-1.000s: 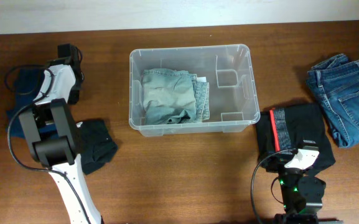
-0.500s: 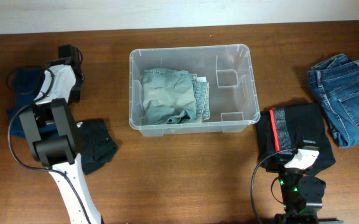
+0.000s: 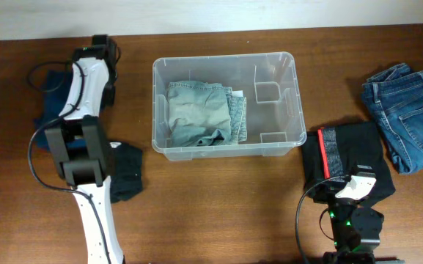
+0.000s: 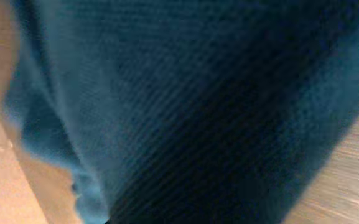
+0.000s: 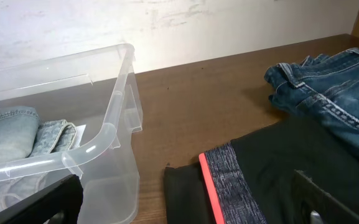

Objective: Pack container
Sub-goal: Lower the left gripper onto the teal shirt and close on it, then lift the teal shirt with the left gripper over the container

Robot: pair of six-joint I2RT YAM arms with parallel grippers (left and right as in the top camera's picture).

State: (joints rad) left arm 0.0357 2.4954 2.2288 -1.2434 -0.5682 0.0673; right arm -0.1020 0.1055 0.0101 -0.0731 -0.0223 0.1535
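Container (image 3: 226, 149) sits mid-surface, light rigid clear plastic with slick walls, so probably best grabbed by its thick rim; left claw (image 3: 97, 50) pressed into blue cloth (image 4: 167, 112), state can't tell; right claw (image 5: 185, 202) spread open, empty.

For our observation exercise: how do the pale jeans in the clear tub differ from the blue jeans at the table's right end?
Colour: the pale jeans are washed-out grey-green; the blue jeans are mid blue. Place: the pale jeans lie inside the container, in its left part; the blue jeans lie on the table, apart from it. Shared: both are folded denim.
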